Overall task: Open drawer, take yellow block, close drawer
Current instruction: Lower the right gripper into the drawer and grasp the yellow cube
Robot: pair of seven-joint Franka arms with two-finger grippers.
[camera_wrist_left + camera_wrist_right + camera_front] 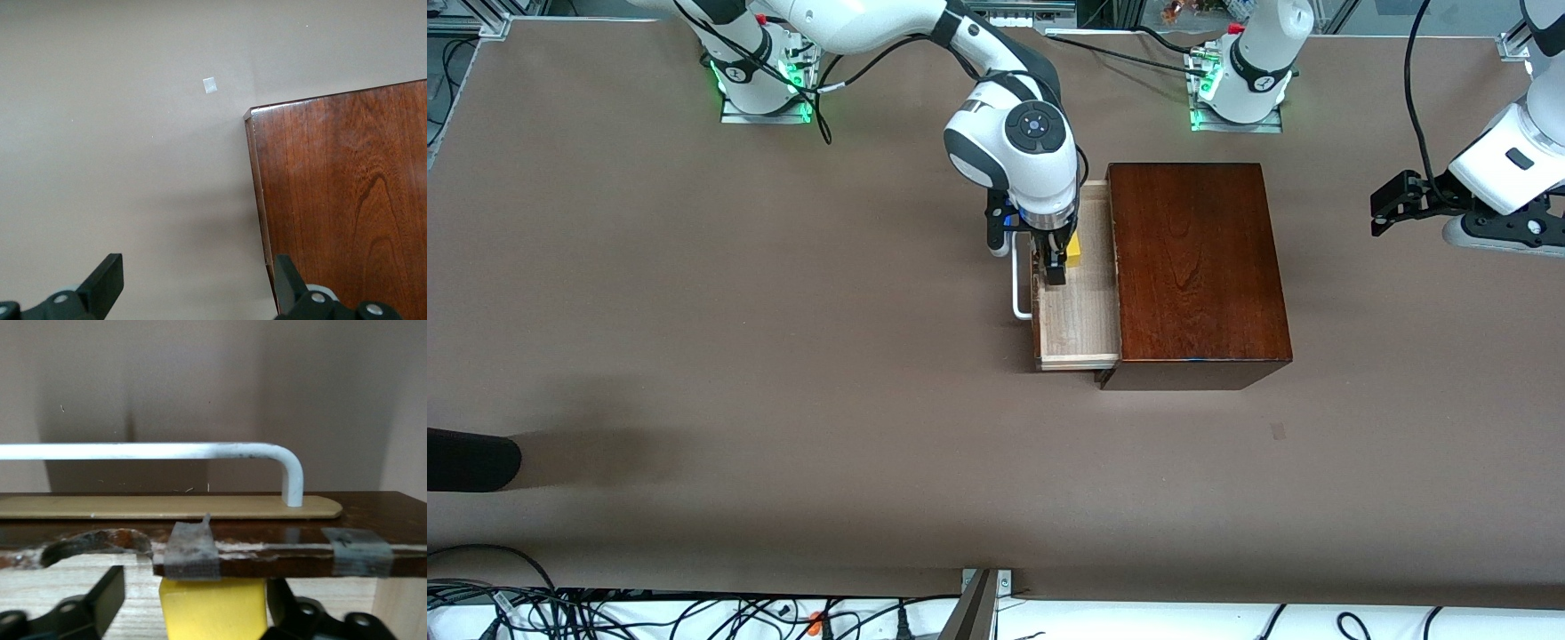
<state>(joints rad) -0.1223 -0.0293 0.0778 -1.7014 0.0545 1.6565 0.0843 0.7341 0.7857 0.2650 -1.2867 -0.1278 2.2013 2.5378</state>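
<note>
now right pincer (1056, 263) straddles yellow block (212, 608) (drawer (1079, 311) open).

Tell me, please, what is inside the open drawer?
The yellow block sits in the drawer, between the right gripper's fingers. The arm covers the tray's part toward the bases.

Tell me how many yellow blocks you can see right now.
1. The yellow block sits in the open drawer, between the fingers of the right gripper, toward the end nearest the robots' bases. The arm covers part of the drawer, so another could be hidden.
</note>
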